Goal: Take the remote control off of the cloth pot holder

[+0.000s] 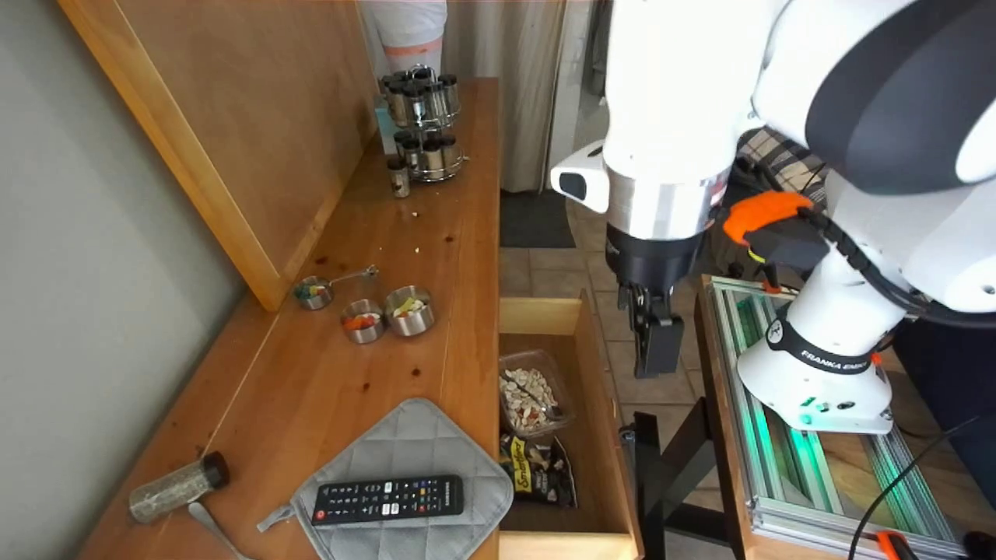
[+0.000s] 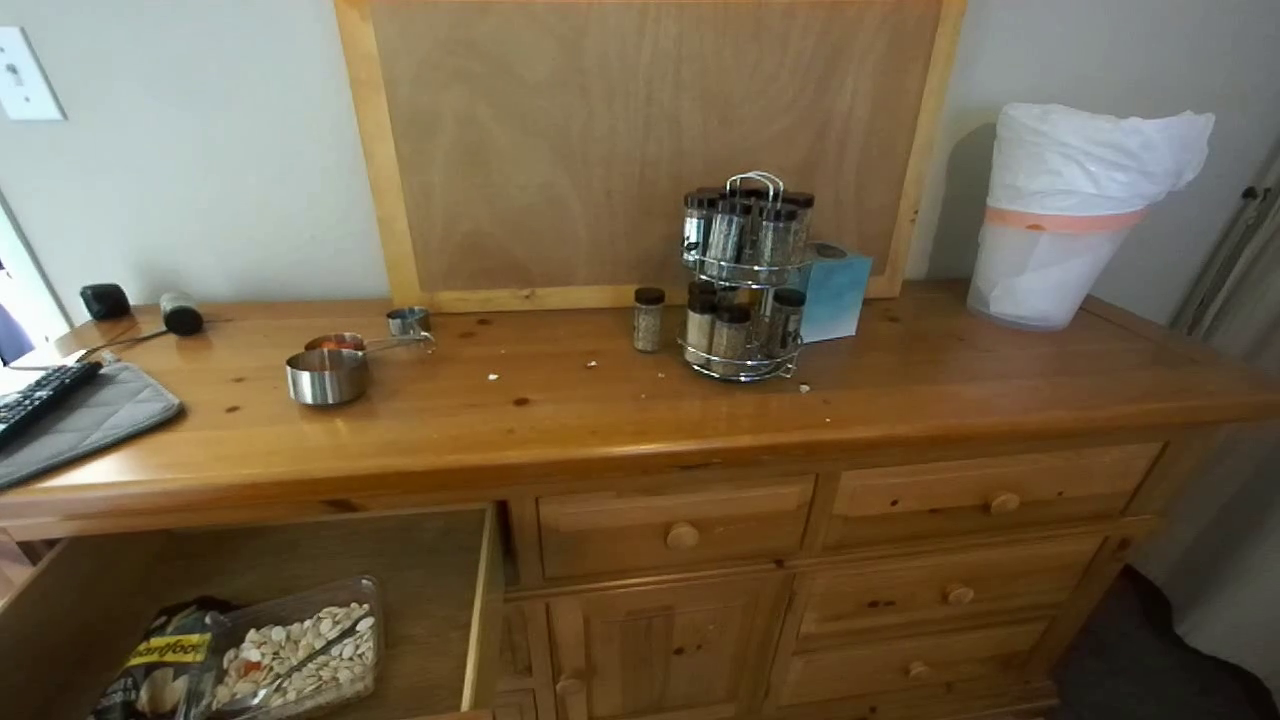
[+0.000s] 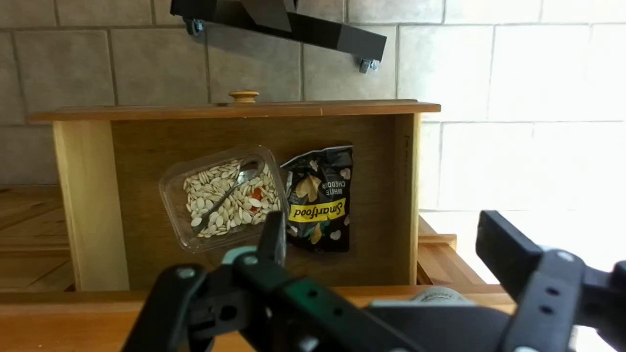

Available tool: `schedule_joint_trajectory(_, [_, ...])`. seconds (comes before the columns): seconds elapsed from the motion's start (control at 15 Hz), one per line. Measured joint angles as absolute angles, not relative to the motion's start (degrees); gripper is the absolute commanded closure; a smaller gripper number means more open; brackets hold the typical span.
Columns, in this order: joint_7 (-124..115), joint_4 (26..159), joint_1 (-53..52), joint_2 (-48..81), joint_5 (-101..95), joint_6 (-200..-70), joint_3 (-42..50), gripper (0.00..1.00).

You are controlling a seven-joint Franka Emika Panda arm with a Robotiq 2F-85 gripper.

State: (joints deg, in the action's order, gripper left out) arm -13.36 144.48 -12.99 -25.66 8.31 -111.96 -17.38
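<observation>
The black remote control (image 1: 389, 499) lies flat on the grey quilted cloth pot holder (image 1: 420, 435), near the counter's front edge. Both also show in an exterior view, with the remote (image 2: 40, 395) on the pad (image 2: 115, 405) at the left edge, partly cut off. My gripper (image 1: 657, 365) points down, off the counter's front side, beyond the open drawer and apart from the remote. In the wrist view the jaws (image 3: 381, 220) are wide open with nothing between them. A rounded grey cloth corner, likely the pot holder (image 3: 439, 294), shows behind the gripper; the remote is hidden there.
The open drawer (image 3: 381, 195) holds a clear tub of seeds (image 3: 230, 195) and a black snack bag (image 3: 320, 200). Metal measuring cups (image 1: 408, 311), a fallen jar (image 1: 177, 490) and a spice rack (image 1: 424, 124) stand or lie on the counter (image 2: 560, 420). A wooden panel (image 2: 650, 150) leans behind.
</observation>
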Motion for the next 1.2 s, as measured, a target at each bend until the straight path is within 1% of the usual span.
schedule_joint_trajectory(0.2, [-16.2, 145.2, -13.9, -20.7, 8.3, -119.8, -20.2, 0.0])
schedule_joint_trajectory(0.33, [-14.8, 144.8, -15.0, -16.6, 8.5, -123.6, -20.5, 0.0])
schedule_joint_trajectory(0.53, [-14.1, 143.5, -15.3, -13.6, 8.5, -124.5, -20.4, 0.0])
schedule_joint_trajectory(1.2, [-13.9, 143.1, -15.3, -13.5, 8.5, -124.5, -20.3, 0.0])
